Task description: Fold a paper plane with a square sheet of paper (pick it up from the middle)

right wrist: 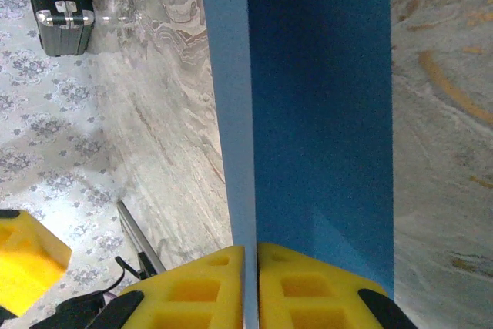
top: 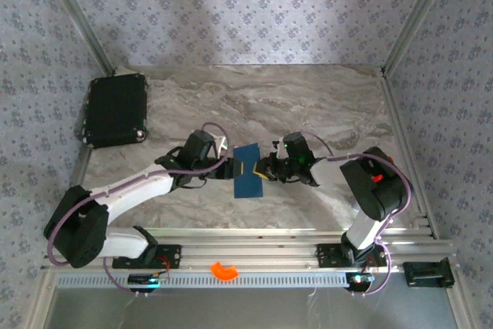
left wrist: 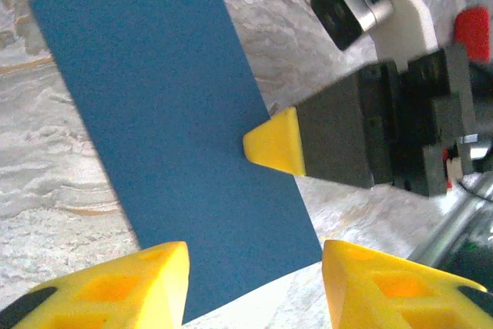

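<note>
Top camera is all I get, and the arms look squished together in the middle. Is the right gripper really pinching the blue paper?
Observer: Yes. On the right wrist camera the right gripper has its jaws shut, with the edge of the blue paper between them.
Operator: And the other one?
Observer: The left gripper is open and is held above the paper. It doesn't touch the paper.
Operator: Where on the paper is the pinch?
Observer: On the left wrist camera, the right gripper's tip meets the paper about halfway along one long edge.
</note>
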Tool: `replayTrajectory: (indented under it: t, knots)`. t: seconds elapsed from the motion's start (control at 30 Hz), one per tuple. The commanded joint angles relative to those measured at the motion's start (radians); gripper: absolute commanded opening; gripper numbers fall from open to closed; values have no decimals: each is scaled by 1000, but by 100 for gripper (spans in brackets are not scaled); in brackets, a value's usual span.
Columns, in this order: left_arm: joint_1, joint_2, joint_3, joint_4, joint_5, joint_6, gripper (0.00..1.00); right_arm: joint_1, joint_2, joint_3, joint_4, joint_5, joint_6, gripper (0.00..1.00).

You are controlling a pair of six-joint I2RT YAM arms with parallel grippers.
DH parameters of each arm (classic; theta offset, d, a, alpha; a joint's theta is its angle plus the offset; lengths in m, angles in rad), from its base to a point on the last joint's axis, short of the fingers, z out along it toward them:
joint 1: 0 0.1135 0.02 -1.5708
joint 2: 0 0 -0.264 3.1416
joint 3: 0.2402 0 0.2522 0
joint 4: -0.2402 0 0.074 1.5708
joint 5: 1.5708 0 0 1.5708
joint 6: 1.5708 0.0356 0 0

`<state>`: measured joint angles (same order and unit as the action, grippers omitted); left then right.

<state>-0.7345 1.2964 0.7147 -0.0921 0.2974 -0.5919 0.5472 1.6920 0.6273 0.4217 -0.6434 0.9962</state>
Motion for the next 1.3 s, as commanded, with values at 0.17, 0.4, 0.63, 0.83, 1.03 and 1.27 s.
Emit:
replayTrajectory:
  t: [0.17,0.4,0.63,0.83,1.03,1.27]
  knots:
    - [-212,-48,-42,10,-270,162,54,-22,28,24,-17,-33,-27,16]
    - [-377,7,1,-84,-528,249,61,-30,45,40,-20,-68,-30,8]
    - [-529,147,99,-122,-752,351,70,-33,43,45,-41,-57,-29,8]
    - [-632,315,214,-187,-930,434,76,-34,40,43,-50,-42,-24,8]
    - [-651,394,267,-239,-1085,402,78,-35,27,38,-53,-39,-21,8]
    - [-645,364,236,-204,-1092,441,80,-36,29,37,-45,-44,-20,8]
